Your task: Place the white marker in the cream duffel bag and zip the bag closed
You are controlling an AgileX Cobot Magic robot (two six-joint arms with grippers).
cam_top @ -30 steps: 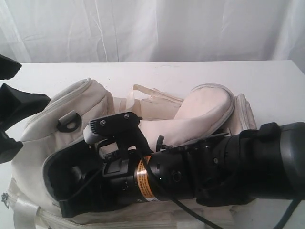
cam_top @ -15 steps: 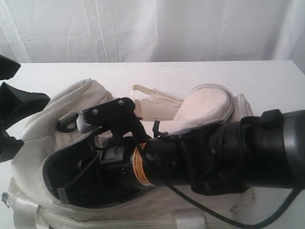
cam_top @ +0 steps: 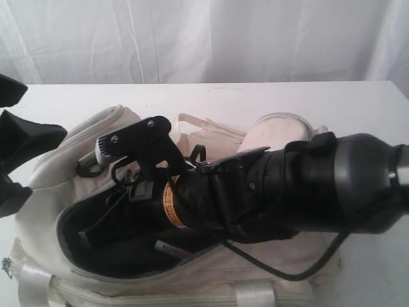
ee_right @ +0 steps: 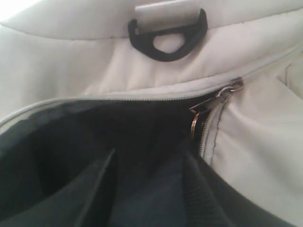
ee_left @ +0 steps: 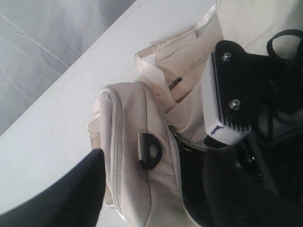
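Bag (cam_top: 48, 185) lies on its side across the white table (cam_top: 268, 99) in front of a pale curtain (cam_top: 204, 38). Its curved top flap (cam_top: 275, 131) is thrown back and the dark-lined mouth gapes toward the near edge. Your right arm (cam_top: 307, 192) reaches in from the right, crossing the middle, with its front end sunk in that opening. From the right wrist view, your right gripper (ee_right: 147, 175) sits just inside the zip line with its two dark fingers (ee_right: 97, 189) spread apart and nothing visible between them. A metal zipper pull (ee_right: 222, 94) hangs at the end of the open track, and a black strap loop (ee_right: 166, 40) lies on the cream fabric just beyond it.

Your left gripper (cam_top: 19, 144) hangs at the left edge of the exterior view, beside the bag's end and clear of it, its fingers wide apart and empty.

As for the marker, you cannot pick it out for certain. A slim pale object (cam_top: 172, 248) rests on the dark lining inside the bag, under the right arm, too small and dim to identify.
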